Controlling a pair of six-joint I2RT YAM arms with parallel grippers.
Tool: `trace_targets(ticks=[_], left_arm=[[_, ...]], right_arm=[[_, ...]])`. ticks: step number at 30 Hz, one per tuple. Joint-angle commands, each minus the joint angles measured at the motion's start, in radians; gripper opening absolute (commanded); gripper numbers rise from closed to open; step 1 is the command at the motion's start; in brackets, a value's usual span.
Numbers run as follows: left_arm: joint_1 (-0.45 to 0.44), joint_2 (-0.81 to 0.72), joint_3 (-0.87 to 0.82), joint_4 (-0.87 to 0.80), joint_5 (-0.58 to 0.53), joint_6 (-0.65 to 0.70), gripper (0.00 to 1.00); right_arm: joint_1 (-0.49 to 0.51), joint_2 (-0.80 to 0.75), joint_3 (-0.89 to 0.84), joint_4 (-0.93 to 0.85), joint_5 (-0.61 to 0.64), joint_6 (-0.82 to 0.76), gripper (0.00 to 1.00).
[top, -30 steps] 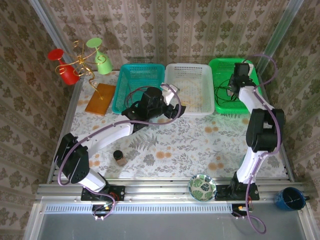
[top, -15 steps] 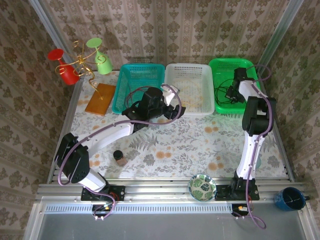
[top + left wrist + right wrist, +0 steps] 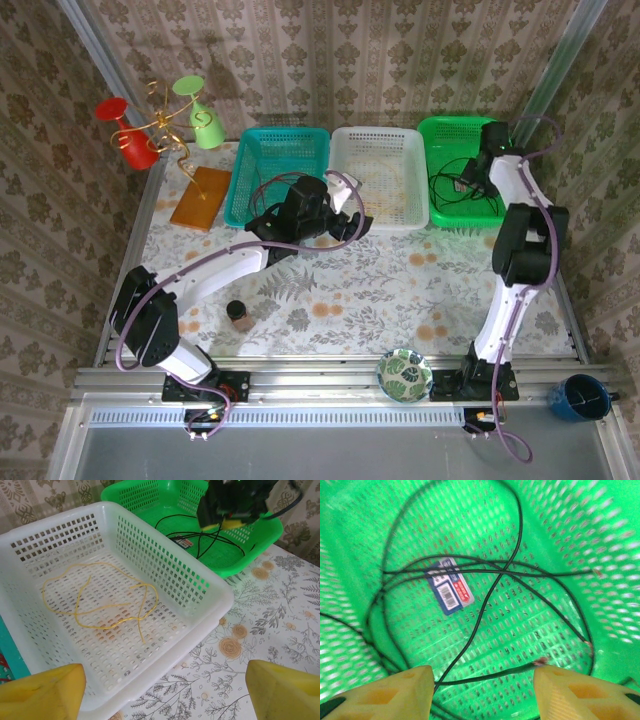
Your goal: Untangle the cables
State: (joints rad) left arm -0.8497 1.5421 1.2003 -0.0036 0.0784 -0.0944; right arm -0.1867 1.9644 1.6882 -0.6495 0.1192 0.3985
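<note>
A thin black cable [image 3: 490,595] lies in loose crossing loops on the floor of the green basket [image 3: 600,540], and it also shows as the black cable [image 3: 452,186] from above. My right gripper [image 3: 482,685] hangs open just over it; one frayed cable end runs across the gap between the yellow fingers [image 3: 395,692], touching neither. A yellow-orange cable [image 3: 100,605] lies loosely coiled in the white basket [image 3: 165,650]. My left gripper [image 3: 165,690] stands open above the table at that basket's near corner, nothing in it. A thin dark red loop [image 3: 262,187] lies in the teal basket [image 3: 285,135].
A blue and red barcode tag [image 3: 449,586] rests under the black loops. On the table's left are a wooden block [image 3: 201,197] and a gold stand with red and green cups [image 3: 160,125]. A small brown jar [image 3: 239,314] and a patterned bowl [image 3: 404,374] sit near the front.
My right gripper has gone from shut to open inside the green basket, letting the black cable drop to the basket floor, and has moved slightly lower. The left arm is still.
</note>
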Motion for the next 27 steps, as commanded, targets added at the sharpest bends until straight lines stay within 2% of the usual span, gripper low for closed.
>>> trace_targets(ticks=[1, 6, 7, 9, 12, 16, 21, 27], left_arm=[[-0.004, -0.001, 0.011, 0.044, 0.035, 0.008, 0.84], [-0.004, -0.024, -0.004, 0.077, 0.071, 0.001, 0.85], [-0.004, -0.035, -0.02, 0.104, 0.079, -0.004, 0.86], [-0.004, -0.058, -0.045, 0.149, 0.09, -0.011, 0.89], [-0.003, -0.092, -0.073, 0.174, 0.086, -0.014, 0.93], [0.007, -0.151, -0.136, 0.181, 0.016, 0.007, 0.98], [0.074, -0.238, -0.245, 0.207, -0.077, 0.024, 1.0], [0.226, -0.418, -0.444, 0.299, -0.203, 0.014, 1.0]], right_arm=[[-0.005, -0.111, -0.078, 0.019, -0.016, 0.003, 0.6], [0.001, -0.277, -0.239, 0.086, -0.037, 0.026, 0.65], [0.003, -0.321, -0.276, 0.106, -0.033, 0.031, 0.7], [0.007, -0.399, -0.347, 0.138, -0.018, 0.033, 0.99], [0.011, -0.504, -0.435, 0.166, -0.004, 0.027, 1.0], [0.034, -0.666, -0.602, 0.288, 0.034, -0.018, 1.0], [0.065, -0.805, -0.843, 0.476, 0.111, -0.079, 1.0], [0.124, -0.916, -1.207, 0.934, 0.144, -0.136, 1.0]])
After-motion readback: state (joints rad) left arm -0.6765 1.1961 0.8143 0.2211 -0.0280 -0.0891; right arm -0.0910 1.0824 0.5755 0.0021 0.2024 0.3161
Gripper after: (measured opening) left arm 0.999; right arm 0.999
